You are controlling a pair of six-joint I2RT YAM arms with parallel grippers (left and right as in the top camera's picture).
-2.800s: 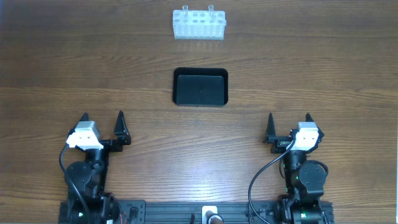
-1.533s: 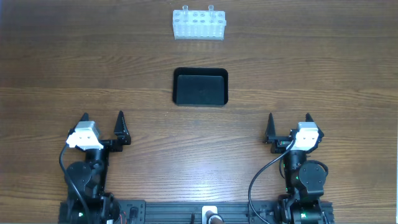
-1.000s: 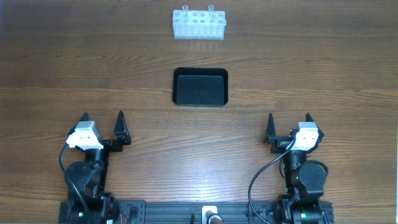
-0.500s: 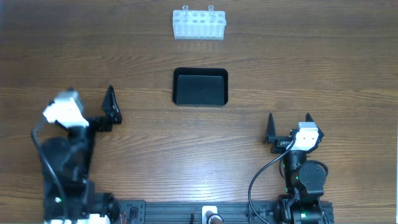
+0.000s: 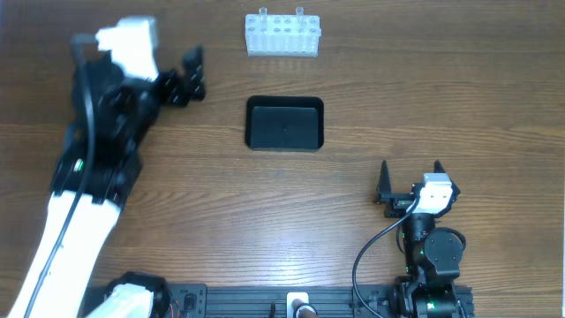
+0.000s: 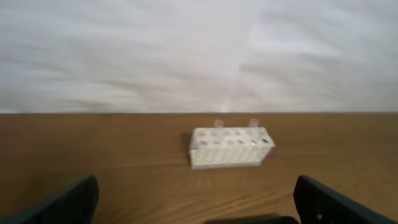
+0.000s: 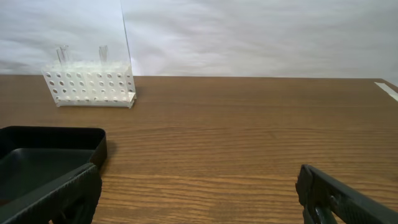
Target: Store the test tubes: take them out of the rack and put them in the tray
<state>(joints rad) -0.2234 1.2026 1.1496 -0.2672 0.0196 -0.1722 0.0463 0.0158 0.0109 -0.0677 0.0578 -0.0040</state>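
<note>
A white test tube rack point(image 5: 282, 35) stands at the far edge of the table with two clear tubes point(image 5: 261, 13) point(image 5: 299, 11) upright in its back row. The black tray point(image 5: 285, 124), nothing in it, lies just in front of the rack. My left gripper point(image 5: 190, 75) is raised at the left of the tray and rack, open, with nothing between its fingers. Its wrist view faces the rack point(image 6: 230, 147) and its two tubes point(image 6: 218, 124) some way ahead. My right gripper point(image 5: 410, 165) rests open near its base, with the tray close by to its left and the rack point(image 7: 90, 86) farther off, ahead and to the left.
The brown wooden tabletop point(image 5: 441, 97) lies bare around the rack and tray. A white wall point(image 7: 249, 37) rises behind the table's far edge. The arm bases stand along the near edge.
My left arm has risen from its rest pose and swung forward toward the far left, now level with the gap between tray and rack. The right arm, rack and tray have not moved.
</note>
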